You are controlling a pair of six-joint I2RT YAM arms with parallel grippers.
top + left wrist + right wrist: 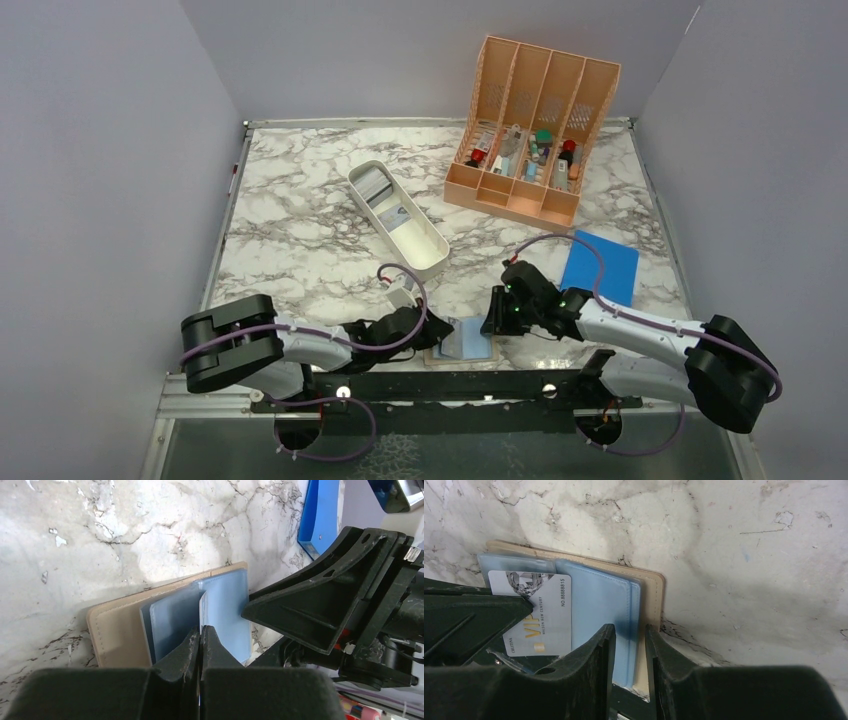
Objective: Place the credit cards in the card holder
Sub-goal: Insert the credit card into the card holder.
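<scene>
Credit card [541,612], pale grey with a gold "VIP" mark, sits pinched in the left fingers [187,650]. They are closed tight on its near end, and the card reaches forward from their tips over the open card holder [120,630]. From the left wrist it shows only as a thin white edge, so its flat faces lie against the two pads. This is probably so that it can be slid in end first. Its free end points away from the left fingers at the blue pocket on the far side of the fold. I cannot tell whether that end has entered the pocket. The left fingers hide part of the card, so I only judge that its long axis runs straight out along them.

The card holder lies flat and spread on the table [300,230], blue-grey inside upward, between the two sets of fingers. The right fingers [594,655] stand partly apart, astride the flap edge farthest from the left fingers. One is over the blue lining and one is at the tan border. This looks meant to steady the holder against the push, but whether they actually clamp it is unclear.
</scene>
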